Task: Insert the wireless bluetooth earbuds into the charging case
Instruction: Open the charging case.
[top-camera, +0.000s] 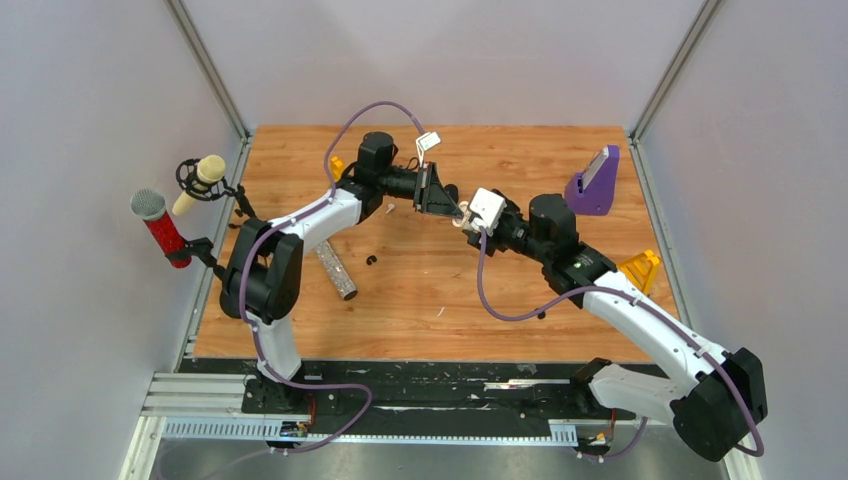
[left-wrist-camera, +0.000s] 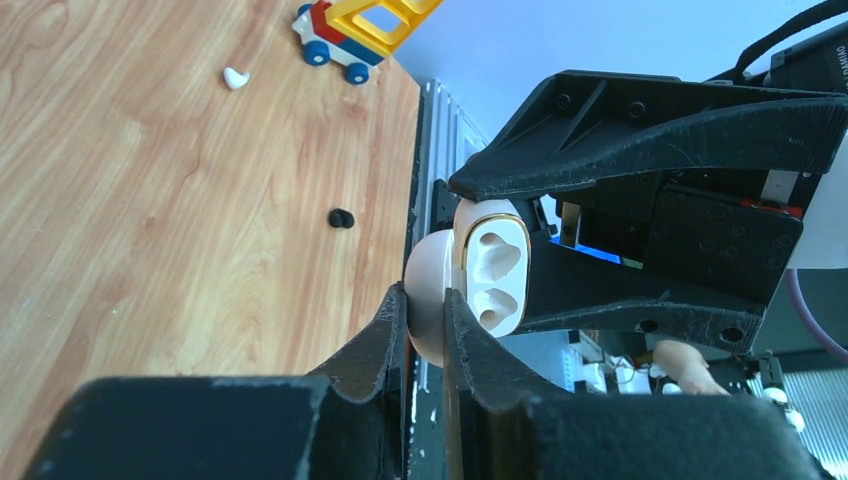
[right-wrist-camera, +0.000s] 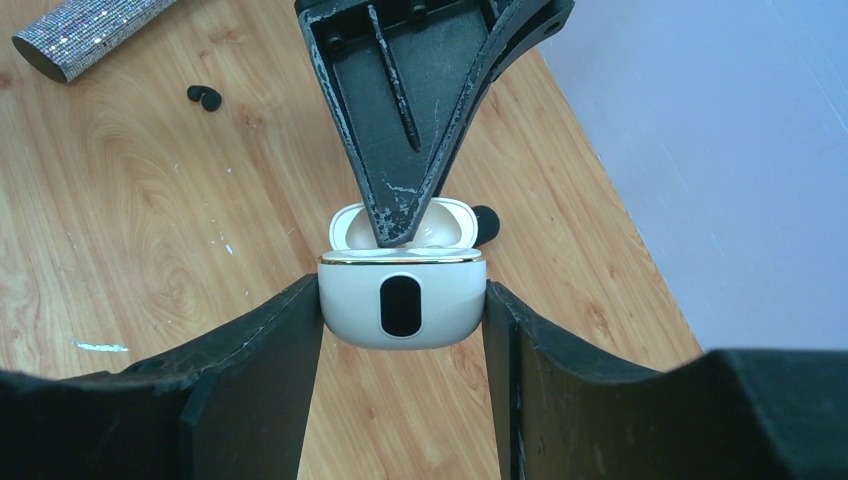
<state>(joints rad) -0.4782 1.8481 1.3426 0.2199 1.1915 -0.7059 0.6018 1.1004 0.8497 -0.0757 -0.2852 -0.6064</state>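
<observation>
The wireless bluetooth earbuds (right-wrist-camera: 204, 97) I can make out lie loose on the table (top-camera: 540, 160). A black pair sits left of the charging case (right-wrist-camera: 430, 315) and nearer to me. The case itself is held above the wood with its lid open. The right gripper (right-wrist-camera: 402, 292) clamps its body and the left gripper (left-wrist-camera: 428, 310) pinches the lid. One white bud (left-wrist-camera: 235, 77) lies left of the case.

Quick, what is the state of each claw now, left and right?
Left claw: closed on the open lid of the charging case.
Right claw: closed on the body of the same case.
</observation>
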